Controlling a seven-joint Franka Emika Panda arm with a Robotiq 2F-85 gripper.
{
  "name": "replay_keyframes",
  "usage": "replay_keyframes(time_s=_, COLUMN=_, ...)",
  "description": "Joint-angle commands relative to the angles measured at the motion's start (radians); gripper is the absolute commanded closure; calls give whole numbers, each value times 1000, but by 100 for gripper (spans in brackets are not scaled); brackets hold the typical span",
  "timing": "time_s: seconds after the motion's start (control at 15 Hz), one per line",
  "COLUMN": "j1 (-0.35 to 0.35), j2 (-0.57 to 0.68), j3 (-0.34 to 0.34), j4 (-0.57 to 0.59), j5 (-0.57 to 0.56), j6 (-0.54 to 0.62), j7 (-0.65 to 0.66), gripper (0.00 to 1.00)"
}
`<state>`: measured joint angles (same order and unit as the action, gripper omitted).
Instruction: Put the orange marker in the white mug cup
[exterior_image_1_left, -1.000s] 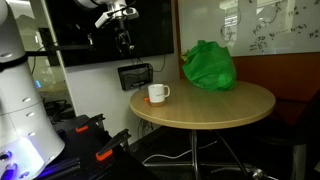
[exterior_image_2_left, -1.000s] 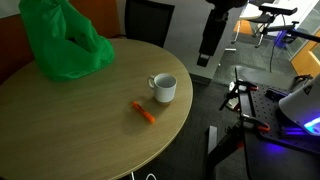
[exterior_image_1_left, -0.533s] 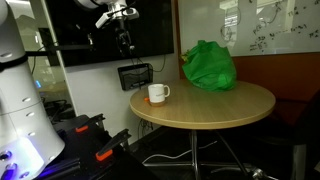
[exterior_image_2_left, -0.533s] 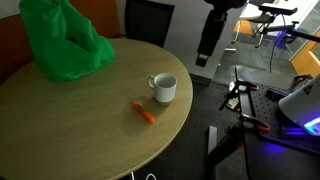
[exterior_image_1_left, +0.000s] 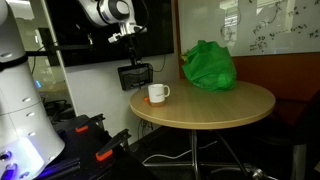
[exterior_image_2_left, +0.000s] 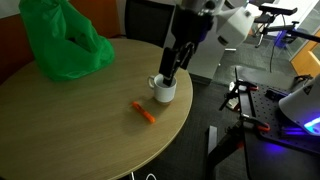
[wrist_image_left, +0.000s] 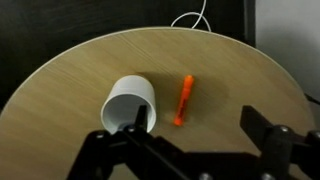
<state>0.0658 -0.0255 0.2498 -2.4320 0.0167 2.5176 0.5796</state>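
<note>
The orange marker (exterior_image_2_left: 144, 113) lies flat on the round wooden table (exterior_image_2_left: 70, 130), a little in front of the white mug cup (exterior_image_2_left: 163, 88), which stands upright near the table edge. In the wrist view the marker (wrist_image_left: 184, 100) lies just beside the mug (wrist_image_left: 130, 102), apart from it. My gripper (exterior_image_2_left: 170, 70) hangs over the table edge, well above the mug, open and empty. In the wrist view its two dark fingers (wrist_image_left: 200, 140) are spread wide, one over the mug's rim. The mug (exterior_image_1_left: 157, 93) and the gripper (exterior_image_1_left: 130, 35) also show in an exterior view; the marker is visible there.
A large green bag (exterior_image_2_left: 60, 40) sits at the back of the table; it also shows in an exterior view (exterior_image_1_left: 208, 65). Dark equipment and cables (exterior_image_2_left: 245, 100) stand on the floor beside the table. A black monitor (exterior_image_1_left: 100, 30) is behind the arm.
My arm has swung in from off the table side and down, so the gripper now hangs well above the mug. The marker and the mug have not moved.
</note>
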Motion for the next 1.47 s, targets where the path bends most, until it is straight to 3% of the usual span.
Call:
replay_keyframes(time_s=0.0, j1=44, j2=193, j3=-42, j4=114, j5=-48, j6=56, j7=84, gripper=0)
replay_keyframes(time_s=0.6, j1=259, j2=594, j3=-223, j4=416, j5=-48, j6=54, j7=122, gripper=0)
replay_keyframes(time_s=1.13, j1=322, j2=748, j3=-308, j4=593, j5=-29, j6=5, j7=133, gripper=0)
replay_keyframes(time_s=1.4, j1=311, j2=787, j3=-304, j4=641, j5=-8, j6=-55, j7=114, gripper=0)
